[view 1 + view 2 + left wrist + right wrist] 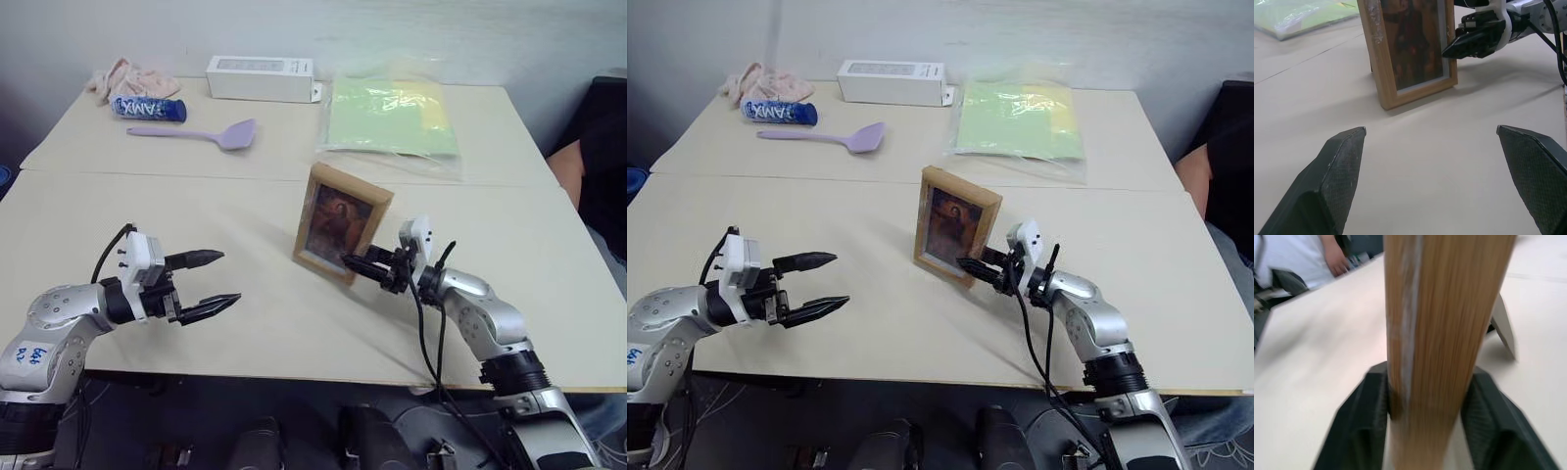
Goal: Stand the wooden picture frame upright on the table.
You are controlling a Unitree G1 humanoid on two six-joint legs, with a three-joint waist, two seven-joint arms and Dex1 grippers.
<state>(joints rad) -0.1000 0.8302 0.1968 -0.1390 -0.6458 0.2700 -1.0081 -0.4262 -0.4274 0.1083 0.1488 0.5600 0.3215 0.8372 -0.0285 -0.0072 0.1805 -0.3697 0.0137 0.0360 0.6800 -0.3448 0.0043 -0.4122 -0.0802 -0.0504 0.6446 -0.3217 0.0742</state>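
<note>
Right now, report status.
Left gripper open, apart. Right gripper around the picture frame's edge. Frame upright on the table. Nothing in the way.

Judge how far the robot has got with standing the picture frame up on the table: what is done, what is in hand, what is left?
Done: the wooden picture frame stands upright on the table, its stand behind. In hand: the right gripper has its fingers on either side of the frame's edge. The left gripper is open, apart. Left: release and withdraw.
</note>
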